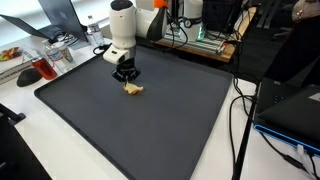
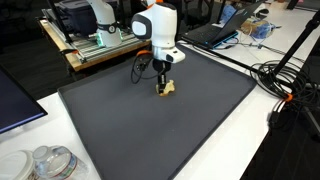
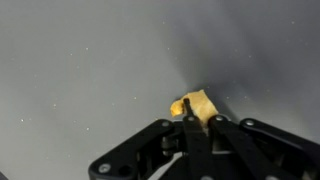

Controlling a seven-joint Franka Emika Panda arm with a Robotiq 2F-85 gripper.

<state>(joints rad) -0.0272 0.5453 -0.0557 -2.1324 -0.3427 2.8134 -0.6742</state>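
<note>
Gripper [image 3: 190, 122] closed tight over dark mat [image 3: 80, 70]; tan scrap [image 3: 199, 101] touches its tips at 12 o'clock.

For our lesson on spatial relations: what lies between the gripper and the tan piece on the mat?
Nothing: in the wrist view the gripper is shut on the edge of the tan piece, with no mat showing between them.

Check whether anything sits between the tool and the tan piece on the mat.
Nothing visible does. In the wrist view the tool is shut, with its tips right at the edge of the tan piece; whether it pinches it is unclear. In both exterior views it stands directly over the piece on the dark mat.
</note>
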